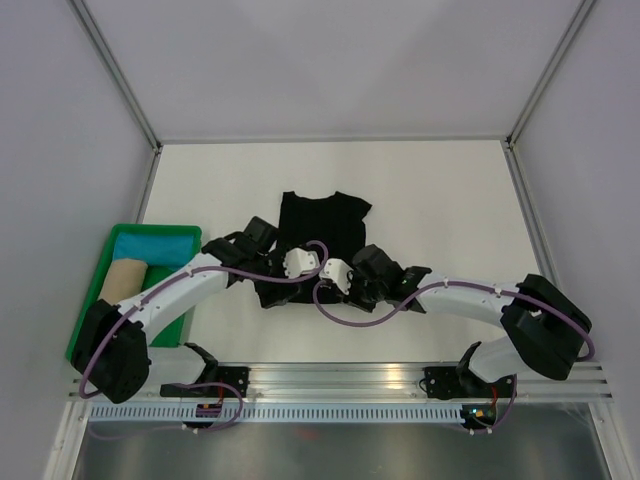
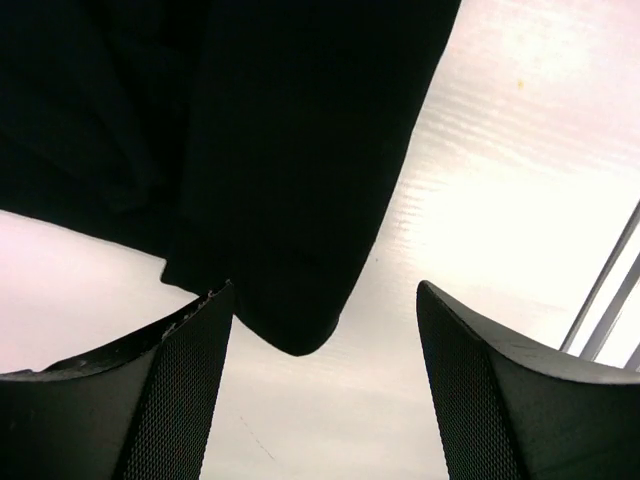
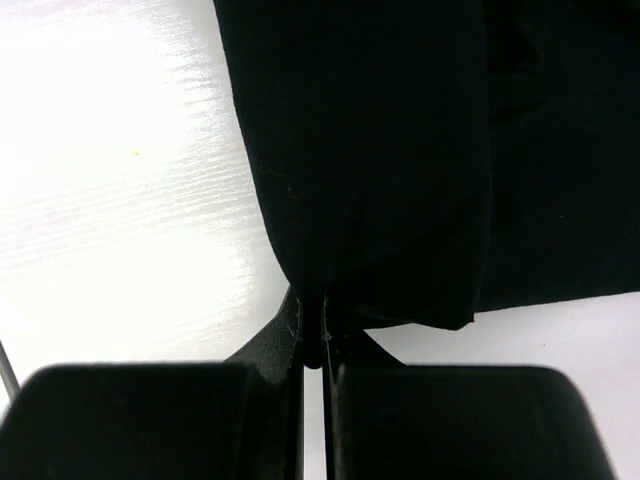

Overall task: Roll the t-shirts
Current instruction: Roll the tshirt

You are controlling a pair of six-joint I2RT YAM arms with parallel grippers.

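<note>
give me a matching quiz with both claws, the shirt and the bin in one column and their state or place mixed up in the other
Things:
1 left claw
2 right claw
3 t-shirt
4 green bin

States or places:
a far left in the overhead view
b open
c black, lying in the middle
d shut on the cloth's edge

Pairs: 1-b, 2-d, 3-c, 4-a

Green tray [image 1: 92, 290] with beige roll [image 1: 125, 280]

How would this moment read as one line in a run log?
step: grasp shirt near edge | left gripper: open, at shirt corner | right gripper: shut on shirt | shirt: lying on table
</note>
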